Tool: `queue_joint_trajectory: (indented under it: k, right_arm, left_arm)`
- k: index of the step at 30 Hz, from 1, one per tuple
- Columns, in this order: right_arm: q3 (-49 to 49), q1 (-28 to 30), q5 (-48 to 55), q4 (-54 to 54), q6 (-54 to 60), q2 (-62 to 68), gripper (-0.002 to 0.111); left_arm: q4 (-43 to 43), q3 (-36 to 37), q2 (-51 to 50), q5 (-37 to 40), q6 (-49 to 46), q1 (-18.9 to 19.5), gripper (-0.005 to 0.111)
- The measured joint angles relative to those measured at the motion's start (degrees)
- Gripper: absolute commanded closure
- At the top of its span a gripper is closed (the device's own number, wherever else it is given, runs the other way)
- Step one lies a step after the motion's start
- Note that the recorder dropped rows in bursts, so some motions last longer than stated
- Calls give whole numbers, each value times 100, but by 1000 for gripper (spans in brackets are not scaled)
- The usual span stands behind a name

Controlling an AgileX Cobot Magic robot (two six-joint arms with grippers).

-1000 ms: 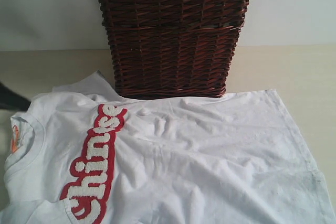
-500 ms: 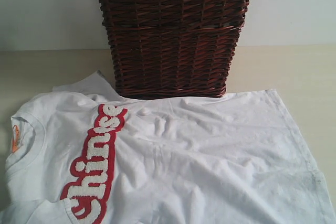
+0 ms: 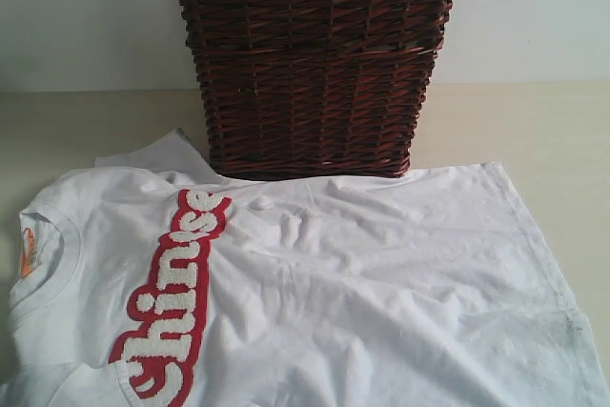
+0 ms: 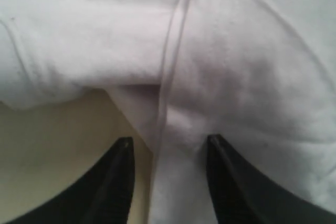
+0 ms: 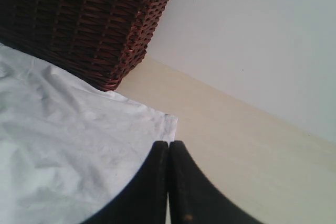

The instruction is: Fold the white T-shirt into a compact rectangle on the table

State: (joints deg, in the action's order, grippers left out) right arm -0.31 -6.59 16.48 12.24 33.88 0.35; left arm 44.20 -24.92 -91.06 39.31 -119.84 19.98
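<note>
Shirt (image 3: pixel 362 283) lies flat on the table (image 3: pixel 534 121) before the basket (image 3: pixel 315 64), its long axis along the basket's front. Your left gripper (image 4: pixel 169 139), jaws apart, straddles a seam of it. Your right gripper (image 5: pixel 169 142), closed and empty, is held well above the table, pointing nearly level.

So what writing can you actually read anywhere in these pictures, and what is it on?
"Chinese": fuzzy white lettering edged in red, on the white T-shirt.
Orange tag at the neck: too small to read.
Wicker basket: no text.
</note>
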Motion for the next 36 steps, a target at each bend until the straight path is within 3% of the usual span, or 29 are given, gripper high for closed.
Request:
queue_joint_trajectory:
  k: [5,18,36]
  right_arm:
    - [0,0,0,0,0,0,108]
    - [0,0,0,0,0,0,108]
    - [0,0,0,0,0,0,108]
  left_arm:
    - [20,0,0,-36,0,-239,107]
    - [20,0,99,0,-8,-289,107]
    - [-188,12,1878,2044,1,-173,107]
